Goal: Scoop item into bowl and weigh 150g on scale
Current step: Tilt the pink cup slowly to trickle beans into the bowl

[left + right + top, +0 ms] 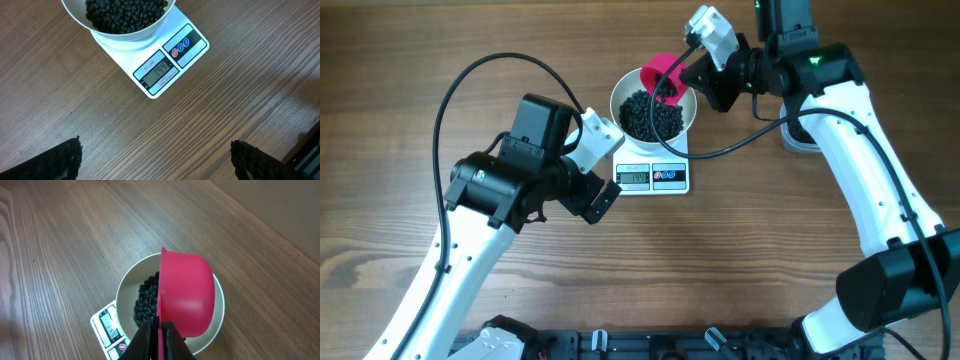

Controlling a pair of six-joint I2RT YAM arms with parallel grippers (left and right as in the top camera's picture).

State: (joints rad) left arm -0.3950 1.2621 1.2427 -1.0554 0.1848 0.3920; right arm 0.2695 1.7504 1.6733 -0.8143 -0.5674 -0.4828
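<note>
Many round black beads (125, 12) fill the white bowl (125, 40); right gripper (159, 335) clamps pink scoop (187, 300), left gripper (155, 157) gapes empty.

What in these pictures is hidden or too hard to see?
Pink scoop, inside: right wrist view shows only its outer wall.
Bowl, far rim: cut off by left wrist view's top edge.
Left hand: only fingertips show, left wrist view's bottom edge.

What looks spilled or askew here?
Nothing stands out. Tiny black beads lie inside the round white bowl on the flat white scale; none on the wooden table. The right gripper holds a pink scoop tipped over it.
</note>
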